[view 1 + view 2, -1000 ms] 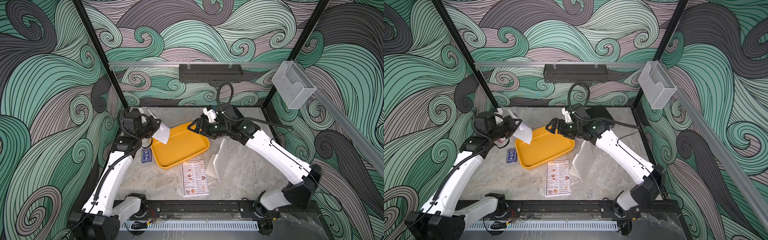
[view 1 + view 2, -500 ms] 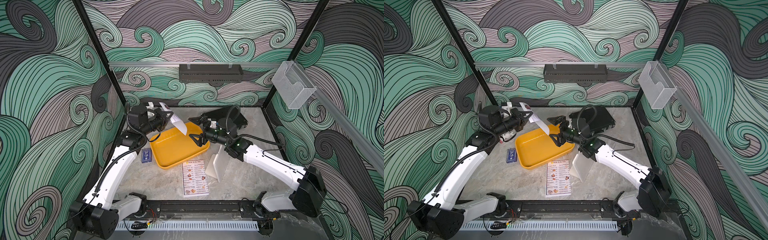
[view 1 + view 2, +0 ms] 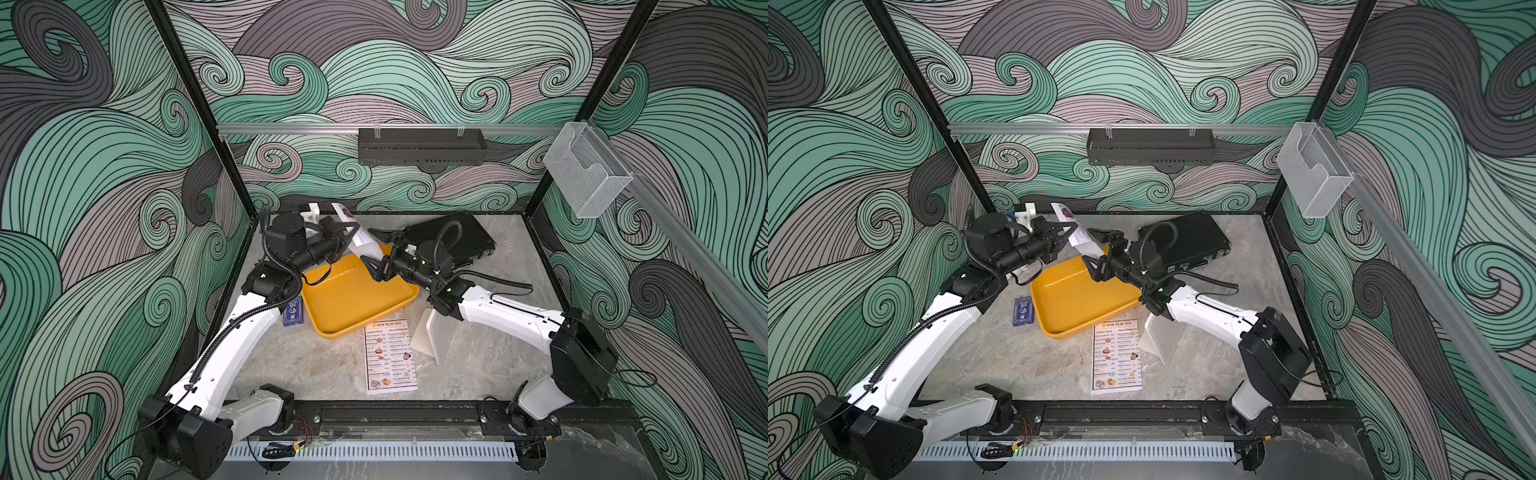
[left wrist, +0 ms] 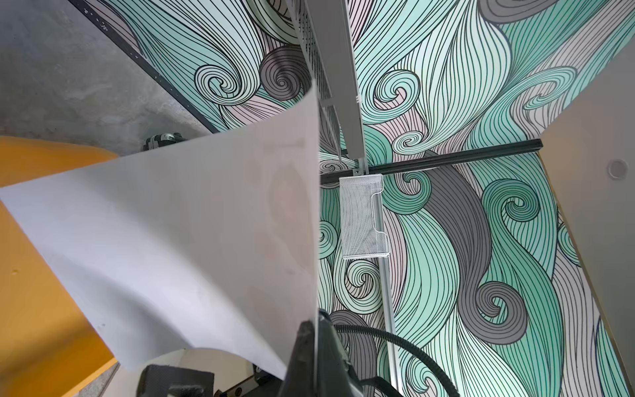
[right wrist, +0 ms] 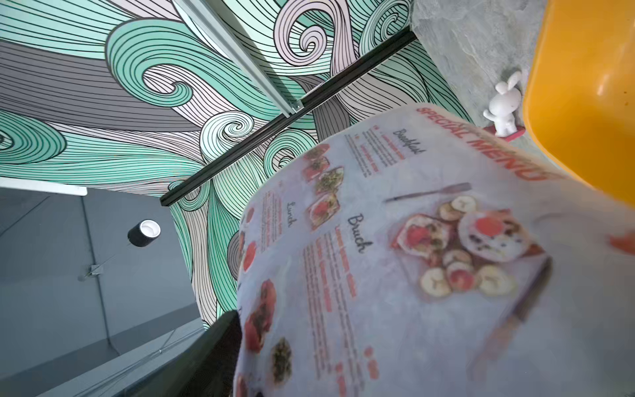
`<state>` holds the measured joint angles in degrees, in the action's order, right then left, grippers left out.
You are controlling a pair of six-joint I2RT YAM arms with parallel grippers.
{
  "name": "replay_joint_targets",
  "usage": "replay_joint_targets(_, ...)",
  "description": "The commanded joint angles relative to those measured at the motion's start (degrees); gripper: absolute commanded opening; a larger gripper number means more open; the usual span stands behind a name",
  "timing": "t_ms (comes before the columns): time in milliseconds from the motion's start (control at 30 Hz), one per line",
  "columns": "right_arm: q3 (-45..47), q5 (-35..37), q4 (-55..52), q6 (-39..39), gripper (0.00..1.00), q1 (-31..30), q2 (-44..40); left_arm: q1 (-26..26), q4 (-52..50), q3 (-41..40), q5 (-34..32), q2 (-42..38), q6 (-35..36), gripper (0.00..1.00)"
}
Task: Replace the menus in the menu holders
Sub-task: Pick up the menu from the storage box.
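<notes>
My left gripper (image 3: 350, 235) is clamped on the SPECIAL MENU sheet (image 3: 365, 245), pinching one edge. The sheet is in the air, curled, and slants down over the far edge of the yellow tray (image 3: 353, 303). The left wrist view shows the sheet's blank back and the fingers (image 4: 302, 347) nipped on its edge. My right gripper (image 3: 377, 254) has its jaws spread wide, one on either side of the sheet's lower end, not pinching it as far as I can see. In the right wrist view the printed side fills most of the frame: red heading, food photos, a bit blurry. The DIM SUM INN sheet (image 3: 390, 357) lies flat, face up, on the tabletop (image 3: 478, 374), just on the near side of the tray. The menu holder (image 3: 432, 340) stands upright just right of that sheet, its top partly behind my right arm; I can't tell if they touch. A blue card box (image 3: 294, 311) lies left of the tray, and a black case (image 3: 457, 237) sits at the far right.
</notes>
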<state>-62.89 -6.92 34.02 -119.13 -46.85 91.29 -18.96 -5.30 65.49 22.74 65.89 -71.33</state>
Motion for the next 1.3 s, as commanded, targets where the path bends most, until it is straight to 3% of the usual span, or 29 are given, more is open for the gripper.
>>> replay_joint_targets(0,-0.22,4.55,5.16,-12.22,0.77,-0.13,-0.33,-0.33,2.89,-1.04,-1.72,-0.97,-0.48,0.0)
replay_joint_targets(167,0.11,5.26,5.16,-12.57,0.68,0.0,-0.11,-0.36,4.02,-2.54,-3.05,-1.96,-0.5,0.0)
replay_joint_targets(333,0.86,5.92,5.23,-12.61,0.52,0.11,0.27,-0.29,5.42,-4.2,-4.31,-2.85,-1.22,0.0)
replay_joint_targets(533,-0.12,5.43,5.29,-12.35,0.28,0.1,1.02,-0.29,6.27,-5.38,-4.5,-3.47,-2.06,0.0)
replay_joint_targets(667,-0.68,5.6,6.0,-12.07,0.03,0.17,1.48,-0.33,4.81,-5.79,-5.37,-4.2,-2.04,0.0)
replay_joint_targets(767,-1.22,5.0,6.53,-11.79,0.0,0.27,2.15,-0.29,3.61,-6.67,-6.56,-5.47,-1.72,0.0)
replay_joint_targets(900,-1.31,3.42,6.24,-8.7,0.0,1.0,2.16,-0.29,-2.48,-7.63,-11.25,-8.43,-0.18,0.29)
replay_joint_targets(1033,-3.37,-6.09,-0.1,5.86,0.0,5.51,0.72,-0.25,-12.32,-9.77,-22.1,-14.71,5.33,0.49)
replay_joint_targets(1167,-11.08,-20.83,-17.46,34.89,0.0,9.94,-0.01,-0.13,-19.3,-12.81,-31.33,-21.33,14.9,0.55)
replay_joint_targets(1267,-17.31,-29.08,-31.51,57.02,0.0,10.7,0.39,0.12,-21.88,-13.6,-30.38,-23.72,21.45,0.59)
